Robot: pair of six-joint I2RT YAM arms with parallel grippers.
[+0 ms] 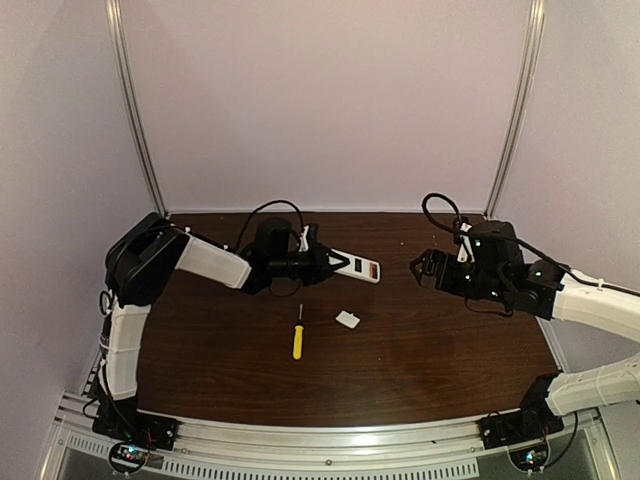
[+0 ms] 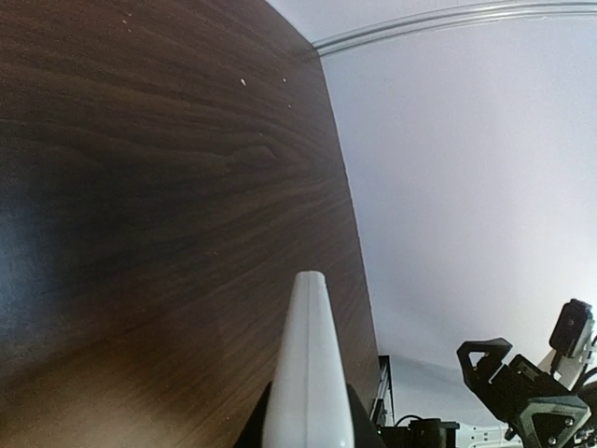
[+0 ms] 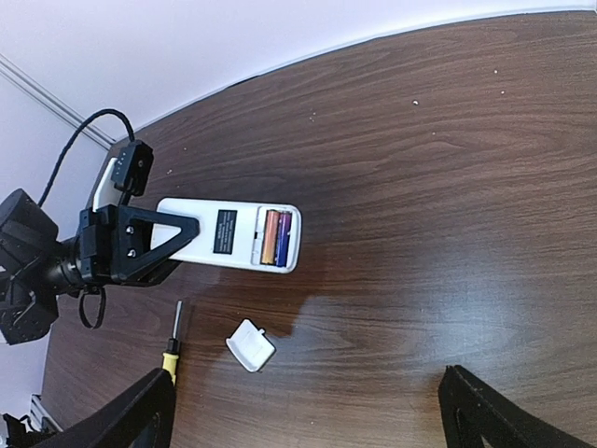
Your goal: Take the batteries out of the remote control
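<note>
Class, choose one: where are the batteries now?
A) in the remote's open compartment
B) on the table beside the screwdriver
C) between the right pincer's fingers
A: the batteries lie side by side in the uncovered bay of the remote control, held by the left pincer.

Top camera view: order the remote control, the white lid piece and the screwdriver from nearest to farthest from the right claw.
From the open right claw:
1. remote control, straight to its left, held in the left claw.
2. white lid piece, on the table, left and nearer the bases.
3. screwdriver, farthest left.
</note>
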